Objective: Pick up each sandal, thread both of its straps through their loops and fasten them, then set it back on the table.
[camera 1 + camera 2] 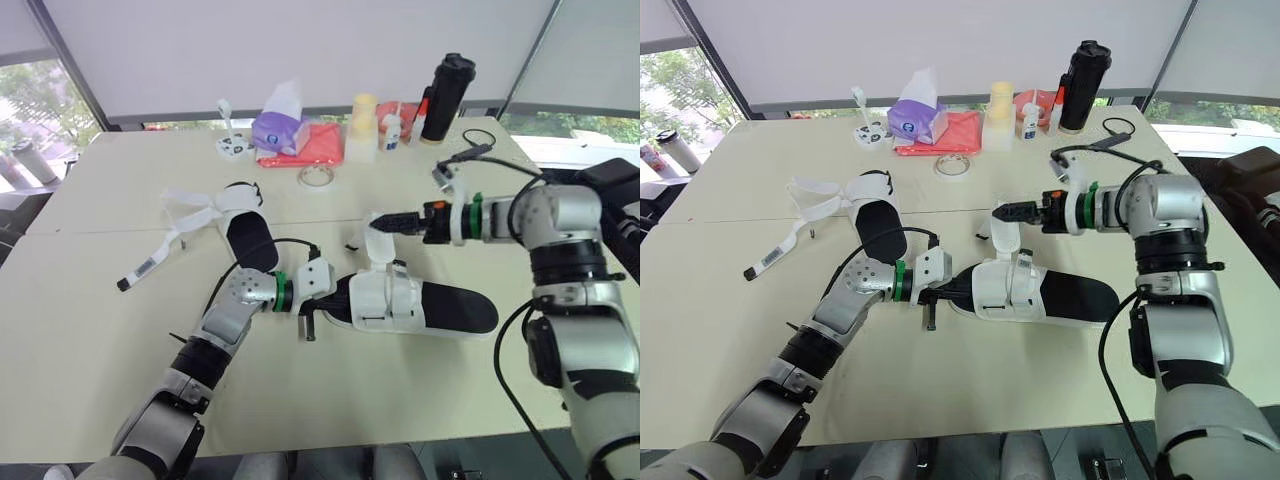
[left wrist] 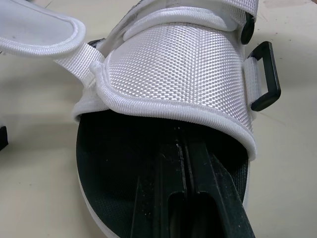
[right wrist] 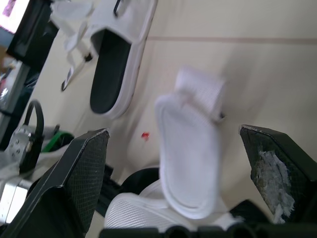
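Two sandals are seen on the table (image 1: 90,300). The near sandal (image 1: 440,308) is laid flat, with the left gripper (image 2: 182,148) pushed into its open end, fingers pressed together. The far sandal (image 1: 247,236) is laid behind. One raised strap (image 3: 190,163) is seen between the right gripper's (image 1: 380,222) wide-apart fingers. A small black loop (image 2: 265,74) is seen in the left wrist view.

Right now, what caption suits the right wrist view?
Open right gripper poised around the raised white fabric strap of a white sandal with black sole.
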Motion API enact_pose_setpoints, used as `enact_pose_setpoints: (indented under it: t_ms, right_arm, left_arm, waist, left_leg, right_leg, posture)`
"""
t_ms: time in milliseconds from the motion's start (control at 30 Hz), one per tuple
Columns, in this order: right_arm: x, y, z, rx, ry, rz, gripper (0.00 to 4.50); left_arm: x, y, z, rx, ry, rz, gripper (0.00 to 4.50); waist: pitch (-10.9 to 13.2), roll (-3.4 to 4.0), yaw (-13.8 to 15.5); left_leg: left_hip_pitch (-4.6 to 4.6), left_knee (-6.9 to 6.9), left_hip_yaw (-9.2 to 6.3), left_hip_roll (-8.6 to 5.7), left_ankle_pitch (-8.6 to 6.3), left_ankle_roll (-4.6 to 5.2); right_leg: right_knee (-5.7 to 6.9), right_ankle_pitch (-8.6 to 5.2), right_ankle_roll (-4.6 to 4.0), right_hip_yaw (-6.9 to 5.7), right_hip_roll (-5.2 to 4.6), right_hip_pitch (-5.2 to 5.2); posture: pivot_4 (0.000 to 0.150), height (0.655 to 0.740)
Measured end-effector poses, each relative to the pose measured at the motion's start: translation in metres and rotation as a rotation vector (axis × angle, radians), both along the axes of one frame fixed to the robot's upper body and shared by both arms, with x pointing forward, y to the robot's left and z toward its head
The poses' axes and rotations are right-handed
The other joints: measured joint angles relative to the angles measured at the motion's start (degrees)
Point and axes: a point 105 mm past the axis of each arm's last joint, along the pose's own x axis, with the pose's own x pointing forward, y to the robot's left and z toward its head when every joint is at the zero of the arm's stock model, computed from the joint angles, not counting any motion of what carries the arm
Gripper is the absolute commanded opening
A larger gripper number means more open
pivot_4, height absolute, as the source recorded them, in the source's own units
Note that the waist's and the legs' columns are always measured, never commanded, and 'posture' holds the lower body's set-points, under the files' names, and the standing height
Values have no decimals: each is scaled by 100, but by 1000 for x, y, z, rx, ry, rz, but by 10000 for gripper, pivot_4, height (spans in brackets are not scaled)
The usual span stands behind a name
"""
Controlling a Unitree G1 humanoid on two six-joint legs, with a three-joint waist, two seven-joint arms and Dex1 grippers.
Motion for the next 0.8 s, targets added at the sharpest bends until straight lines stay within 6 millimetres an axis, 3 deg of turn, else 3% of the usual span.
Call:
enact_pose_setpoints:
  t_ms: [267, 533, 800]
  right_arm:
    - [3, 19, -10, 49, 21, 51, 44768]
    - [4, 30, 36, 237, -82, 114, 44768]
    - [4, 25, 51, 334, -111, 107, 44768]
  left_arm:
    - [0, -1, 0, -2, 0, 2, 0]
    - [1, -1, 0, -3, -1, 5, 0]
    - [1, -1, 0, -5, -3, 8, 0]
  waist:
    - [0, 0, 1]
    - [0, 0, -1]
    - [0, 0, -4]
  left_leg:
    - [0, 2, 0, -1, 0, 0]
    - [0, 2, -1, -1, 0, -1]
    - [0, 2, 0, -1, 0, -1]
  right_leg:
    - [2, 0, 0, 0, 0, -1]
    - [5, 0, 0, 0, 1, -2]
    - [7, 0, 0, 0, 1, -3]
  posture:
    - [1500, 7400]
    - [1500, 7400]
    - [1500, 7400]
